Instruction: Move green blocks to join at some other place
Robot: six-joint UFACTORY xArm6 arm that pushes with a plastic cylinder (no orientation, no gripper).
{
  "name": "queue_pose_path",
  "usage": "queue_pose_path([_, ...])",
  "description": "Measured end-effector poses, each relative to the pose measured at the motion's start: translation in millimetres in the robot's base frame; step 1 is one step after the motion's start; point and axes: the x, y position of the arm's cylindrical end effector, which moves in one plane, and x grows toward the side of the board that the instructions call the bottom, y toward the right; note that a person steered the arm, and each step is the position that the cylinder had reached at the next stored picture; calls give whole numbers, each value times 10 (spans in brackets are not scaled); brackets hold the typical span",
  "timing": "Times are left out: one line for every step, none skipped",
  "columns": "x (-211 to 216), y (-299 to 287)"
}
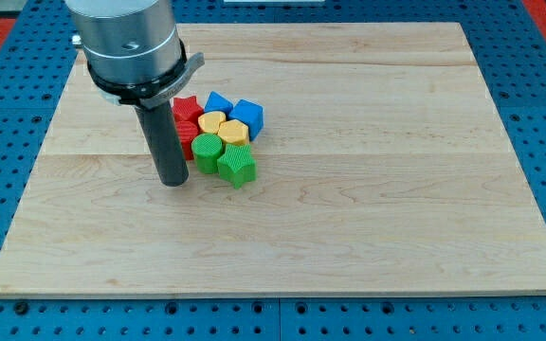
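Two green blocks lie side by side at the front of a tight cluster left of the board's middle: a rounded green block point(207, 152) and a green star-like block point(237, 165), touching each other. My tip point(172, 180) rests on the board just to the view's left of the rounded green block, with a small gap between them. The rod rises from the tip to the arm's grey housing point(131, 43) at the view's top left.
Behind the green blocks sit two yellow blocks point(224, 126), a red star point(187, 106), another red block point(187, 131) partly behind the rod, a blue block point(218, 102) and a blue cube point(248, 116). The wooden board point(368, 208) lies on a blue pegboard.
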Motion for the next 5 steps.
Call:
queue_pose_path([0, -90])
queue_pose_path([0, -277])
queue_pose_path([-66, -241])
queue_pose_path([-143, -95])
queue_pose_path([-143, 284])
